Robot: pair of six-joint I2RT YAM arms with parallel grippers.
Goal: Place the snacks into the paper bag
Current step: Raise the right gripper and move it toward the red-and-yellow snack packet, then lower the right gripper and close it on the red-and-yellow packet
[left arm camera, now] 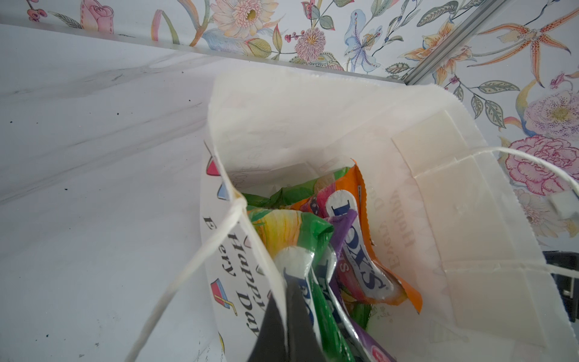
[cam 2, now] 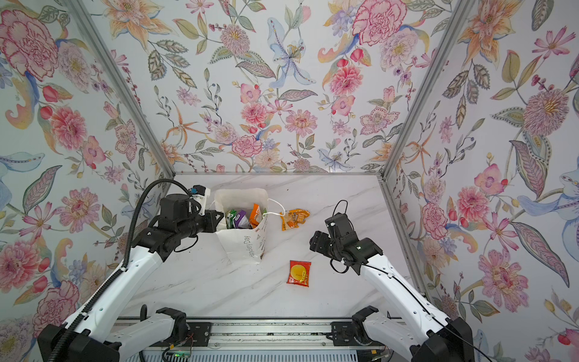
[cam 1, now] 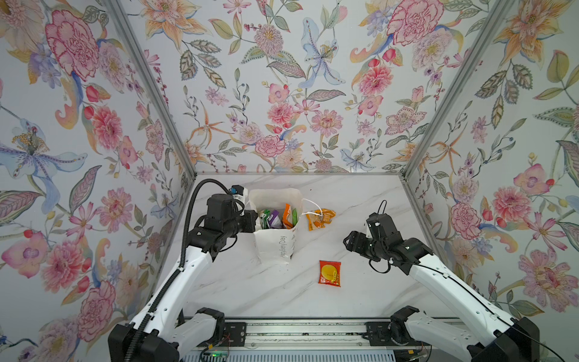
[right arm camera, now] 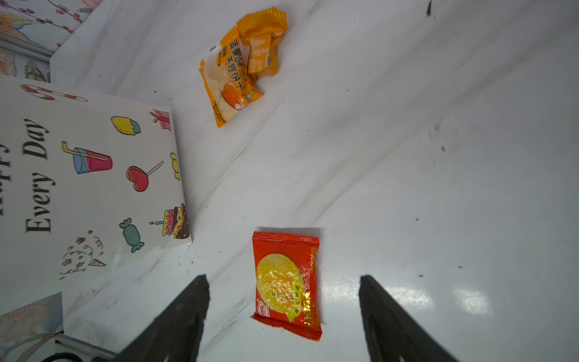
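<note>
The white paper bag (cam 1: 275,247) (cam 2: 247,247) stands open at the back centre, and several snacks, green, purple and orange (cam 1: 275,217) (left arm camera: 354,219), sit inside it. My left gripper (cam 1: 255,221) (left arm camera: 286,301) is shut on the bag's left rim (left arm camera: 275,257). A red pack (cam 1: 330,273) (right arm camera: 286,282) lies flat in front and to the right of the bag. Small orange packs (cam 1: 319,218) (right arm camera: 241,62) lie just right of the bag. My right gripper (cam 1: 347,241) (right arm camera: 283,277) hovers open above the table, right of the red pack, holding nothing.
One white cord handle (cam 1: 313,207) hangs out over the orange packs; the other (left arm camera: 194,269) hangs outside the bag on the left side. Floral walls (cam 1: 94,188) close in the marble table (cam 1: 250,297) on three sides. A rail (cam 1: 300,335) runs along the front edge.
</note>
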